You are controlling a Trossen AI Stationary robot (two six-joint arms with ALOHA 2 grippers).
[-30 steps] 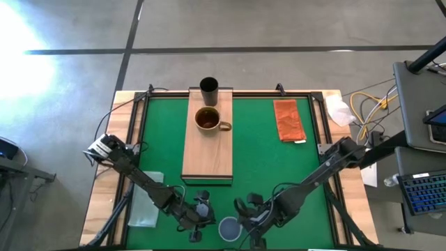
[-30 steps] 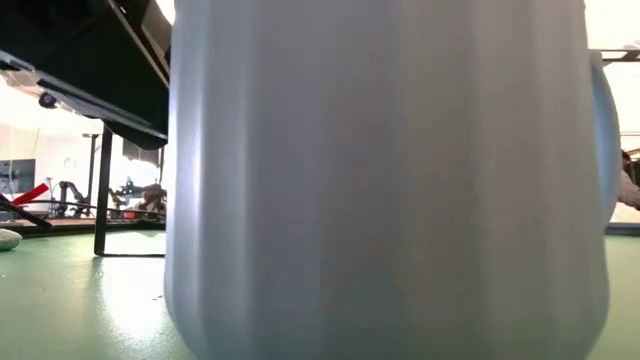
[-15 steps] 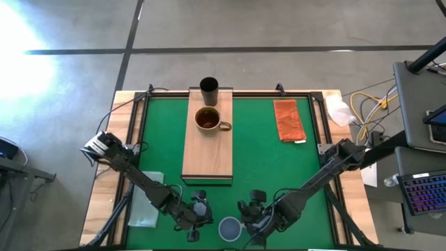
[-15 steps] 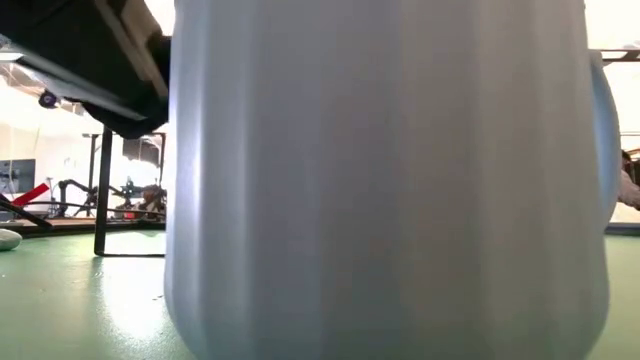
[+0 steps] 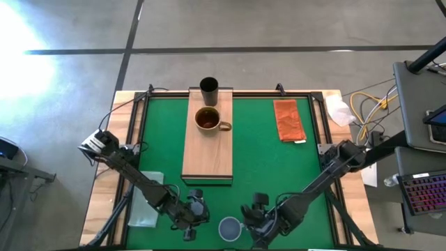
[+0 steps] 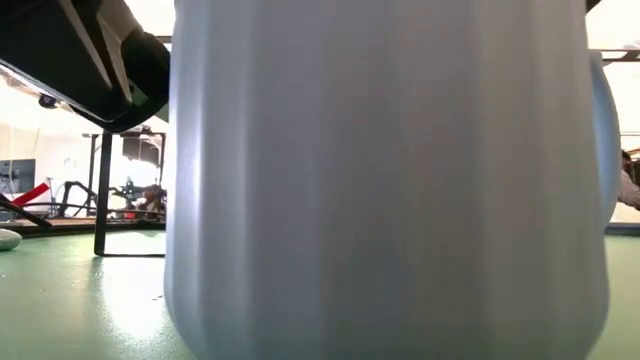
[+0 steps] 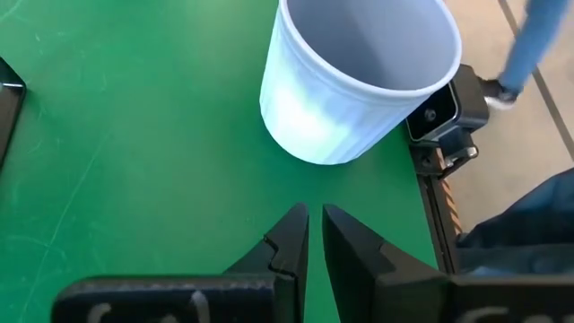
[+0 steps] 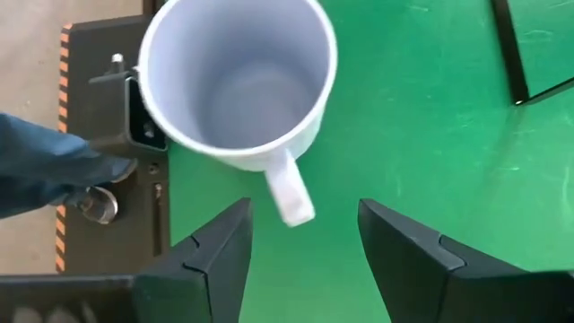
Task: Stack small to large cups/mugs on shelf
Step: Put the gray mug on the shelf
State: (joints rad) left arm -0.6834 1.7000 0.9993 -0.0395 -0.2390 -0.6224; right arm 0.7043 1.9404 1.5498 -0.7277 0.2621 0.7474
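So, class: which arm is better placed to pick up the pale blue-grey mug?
Probably the right: its end effector is open with the pale blue-grey mug handle between its fingers, while the left end effector is shut.

Robotics laboratory: a green tabletop on a concrete floor, flanked by loose cables and a keyboard, with further equipment stands in the room behind.

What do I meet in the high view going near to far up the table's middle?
Blue-grey mug → shelf → brown mug → black cup.
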